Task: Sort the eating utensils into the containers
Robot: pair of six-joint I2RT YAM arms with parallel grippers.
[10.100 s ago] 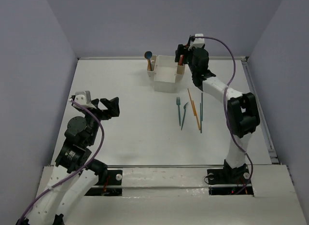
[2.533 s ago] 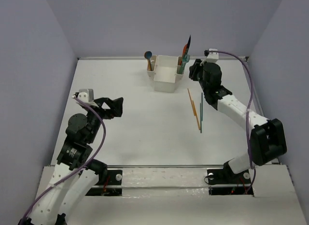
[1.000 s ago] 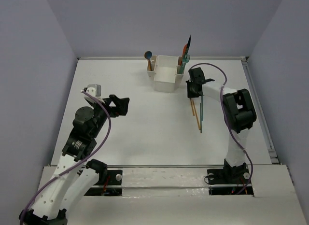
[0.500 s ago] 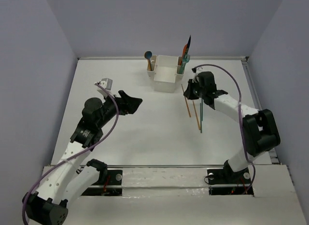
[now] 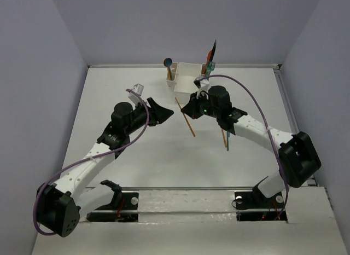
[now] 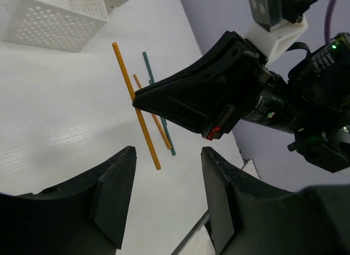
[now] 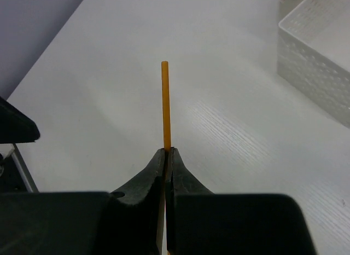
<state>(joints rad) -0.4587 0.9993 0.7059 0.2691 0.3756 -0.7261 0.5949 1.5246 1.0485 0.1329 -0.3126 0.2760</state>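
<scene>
Over on the left, the left tool (image 5: 162,114) is stretched out over the middle of the counter (image 5: 109,80), its two fingers spread wide with nothing between them. Through that gap its wrist view looks straight at an orange chopstick (image 5: 190,128) just ahead of it. The right tool (image 5: 190,108) has that chopstick pinched around its middle, fingers clenched flat on it. The chopstick hangs slanted above the counter, with one end sticking out past the fingertips. The two tools face each other at close range without touching. Behind the right tool, toward the far edge, stands the white caddy (image 5: 185,92). A round-headed spoon (image 5: 168,62) stands upright in its left side slot, and several utensils (image 5: 210,57) stand upright in its right one. On the side of the right tool away from its partner, a second orange chopstick (image 5: 223,138) and a teal chopstick (image 5: 228,141) lie close together on the counter.
</scene>
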